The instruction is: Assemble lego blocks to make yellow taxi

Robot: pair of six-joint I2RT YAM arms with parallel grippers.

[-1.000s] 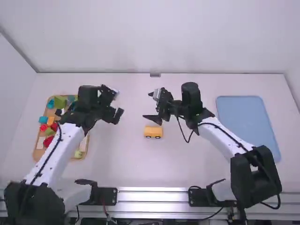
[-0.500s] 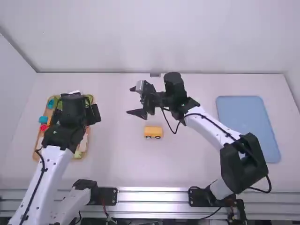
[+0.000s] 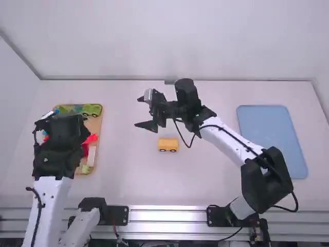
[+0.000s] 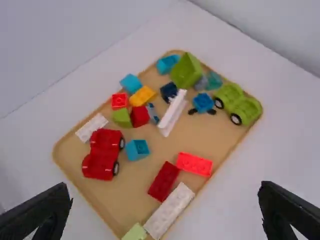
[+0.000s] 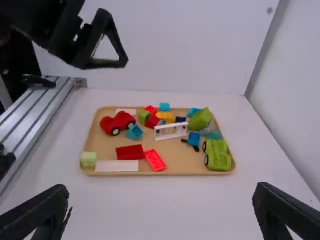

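Yellow car sits mid-surface!

Right up front, the metal rail point(image 3: 167, 216) runs along the near edge. Beyond it, here's the yellow car point(image 3: 168, 145), wheels down on the surface point(image 3: 216, 175)! Off to the left, the left end effector point(image 3: 60, 126) is over the wooden tray point(image 3: 98, 141), fingers spread well apart, with red point(image 4: 162, 181), green and blue blocks below. And past the car, slightly left, the right end effector point(image 3: 139, 112) hangs with its fingers wide apart too, the pale wall point(image 3: 169, 41) behind!
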